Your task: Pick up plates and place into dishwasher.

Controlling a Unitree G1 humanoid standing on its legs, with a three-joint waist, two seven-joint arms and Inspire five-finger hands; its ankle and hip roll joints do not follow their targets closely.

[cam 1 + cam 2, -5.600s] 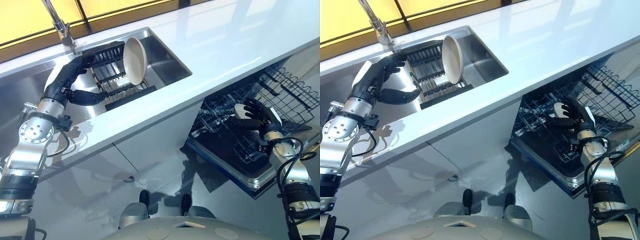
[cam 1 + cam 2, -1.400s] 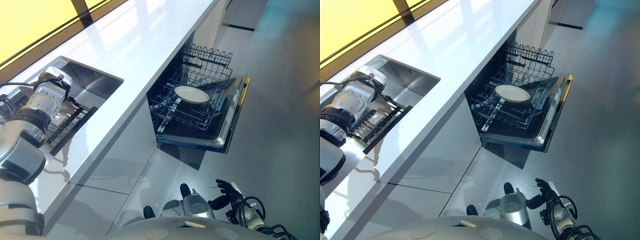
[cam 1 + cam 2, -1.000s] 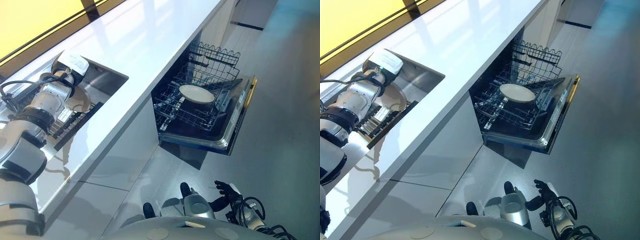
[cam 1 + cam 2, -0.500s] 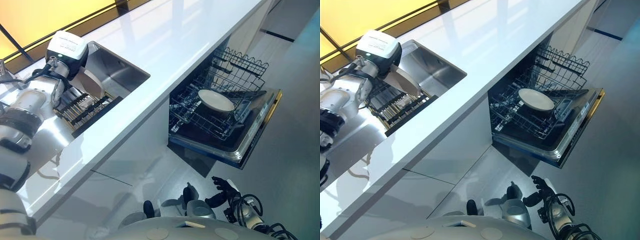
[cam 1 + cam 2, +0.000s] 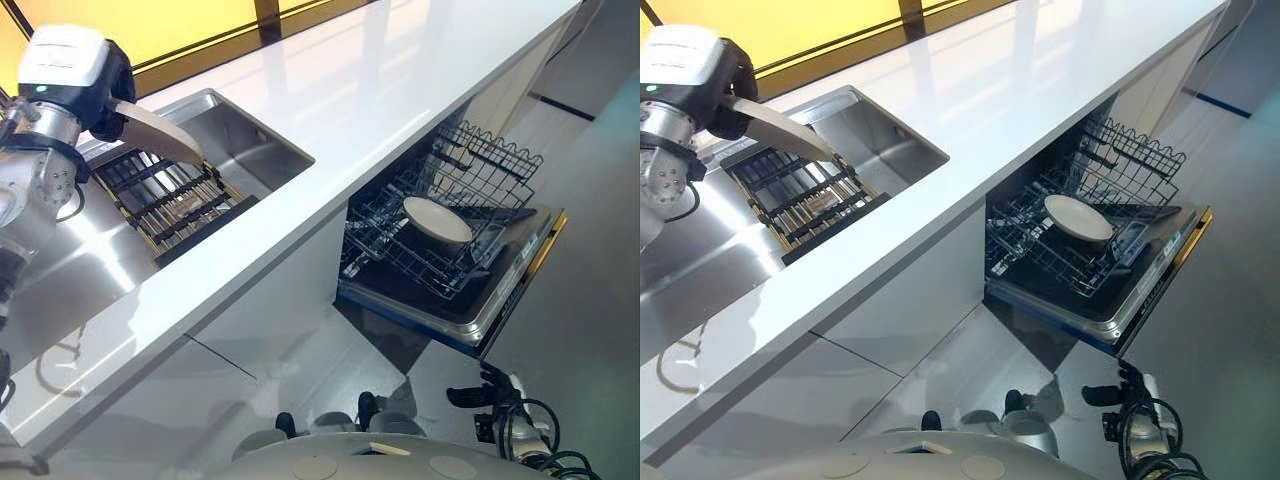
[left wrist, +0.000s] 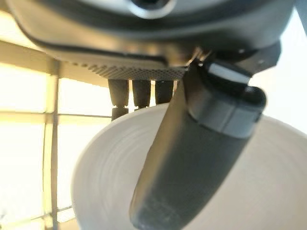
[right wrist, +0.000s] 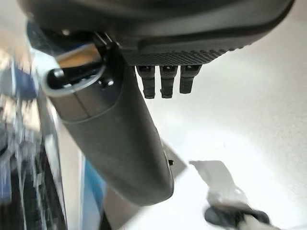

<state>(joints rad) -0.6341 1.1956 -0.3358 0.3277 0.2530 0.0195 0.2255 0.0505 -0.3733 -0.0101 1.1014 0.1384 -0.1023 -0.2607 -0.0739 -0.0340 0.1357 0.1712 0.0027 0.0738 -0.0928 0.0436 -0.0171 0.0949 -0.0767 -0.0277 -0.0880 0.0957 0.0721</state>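
Two plates noted. One plate [image 5: 155, 131] is clamped in my left hand [image 5: 108, 92], thumb [image 6: 192, 158] across its face and fingers behind its rim, held tilted above the dark drying rack [image 5: 170, 200] in the steel sink [image 5: 262, 152]. The second plate [image 5: 437, 221] lies in the lower wire rack [image 5: 400, 250] of the open dishwasher [image 5: 500, 300], under the white counter [image 5: 350, 90]. My right hand [image 5: 1118, 392] hangs low near the floor, close by the corner of the dishwasher door, fingers loosely apart and holding nothing.
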